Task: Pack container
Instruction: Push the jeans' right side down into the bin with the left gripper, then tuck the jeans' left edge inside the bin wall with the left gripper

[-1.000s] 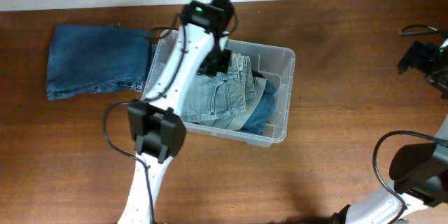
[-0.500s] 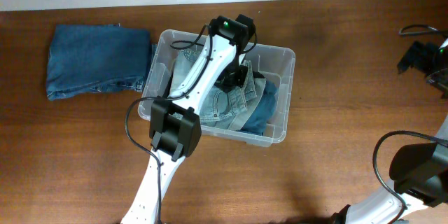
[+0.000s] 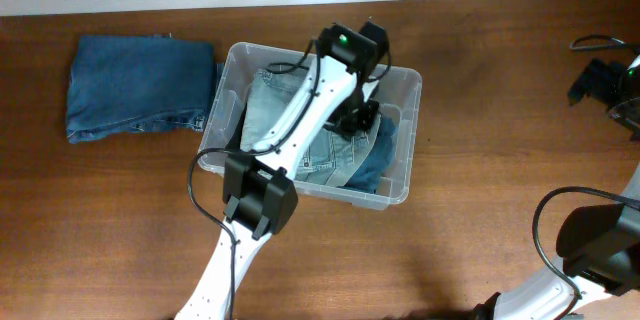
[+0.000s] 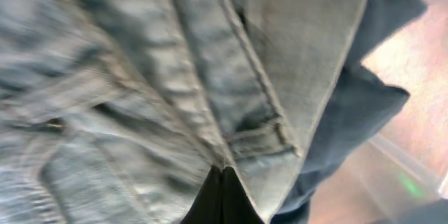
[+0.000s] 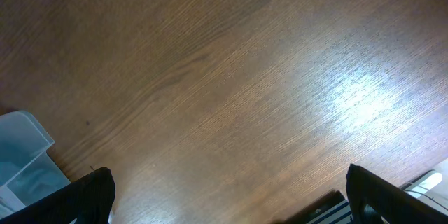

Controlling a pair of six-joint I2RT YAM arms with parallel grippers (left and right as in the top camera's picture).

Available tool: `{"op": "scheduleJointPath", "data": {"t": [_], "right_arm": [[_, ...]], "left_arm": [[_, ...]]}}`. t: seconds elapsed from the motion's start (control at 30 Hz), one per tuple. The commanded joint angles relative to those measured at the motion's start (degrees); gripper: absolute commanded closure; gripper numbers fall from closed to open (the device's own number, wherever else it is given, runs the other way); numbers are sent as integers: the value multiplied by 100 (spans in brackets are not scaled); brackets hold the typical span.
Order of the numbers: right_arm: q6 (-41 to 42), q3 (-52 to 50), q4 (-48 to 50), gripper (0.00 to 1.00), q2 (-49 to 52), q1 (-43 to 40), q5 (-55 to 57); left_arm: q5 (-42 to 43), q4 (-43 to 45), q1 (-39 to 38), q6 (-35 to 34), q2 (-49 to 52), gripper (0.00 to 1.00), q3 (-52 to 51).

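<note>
Item one: container [image 3: 408,82], a clear plastic bin with rounded corners. It stands on the table [image 3: 480,220] a little left of centre and towards the far edge, its long side running left to right and slightly skewed.

Contents: light jeans [image 3: 300,145], faded blue and folded fairly flat, fill most of the bin. A dark blue garment [image 3: 378,165] lies under them at the right end, one edge showing past the pale denim.

In attendance: left gripper [image 3: 358,118], reached down inside the bin at its right half. Its jaws are closed together and its tip [image 4: 218,197] is pressed right against a seam of the light jeans. Whether a fold of cloth is pinched between the jaws, I cannot tell; the wrist view is blurred.

Beside the bin: folded jeans [image 3: 140,85], dark blue, flat on the table just to the left, their near edge touching the bin's left wall.

Far right: right gripper [image 5: 227,199], well apart from the bin, spread wide over bare wood and holding nothing. A cable [image 3: 592,42] lies near it by the table's edge.
</note>
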Motion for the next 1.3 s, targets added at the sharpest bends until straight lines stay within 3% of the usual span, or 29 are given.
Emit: {"op": "scheduleJointPath", "data": {"t": [0.0,0.27,0.57,0.67,0.73,0.8,0.93,1.07,1.27], "right_arm": [[61,-9,4,2,-2,-7,-13],[61,-9,4,2,-2,-7,-13],[61,-9,4,1,-2,-7,-13],[61,-9,4,1,-2,-7,-13],[61,-9,4,2,-2,-7,-13],[61,-9,4,2,-2,-7,-13],[61,-9,4,2,-2,-7,-13],[61,-9,4,1,-2,-7,-13],[61,-9,4,1,-2,-7,-13]], "left_arm": [[219,-31,-184,-55,-216,100,-483],[4,190,-192,-55,-229,100,-1178],[-223,-31,-146,-11,-715,99,299],[-664,-31,-33,-11,-1106,85,444],[-1165,-31,131,-9,-1349,62,444],[-1622,-31,358,17,-1491,55,444],[-1720,-28,1034,590,-1545,34,422],[-1720,-31,1582,1344,-1545,28,271],[-1716,-28,2490,1613,-1537,28,26]]}}
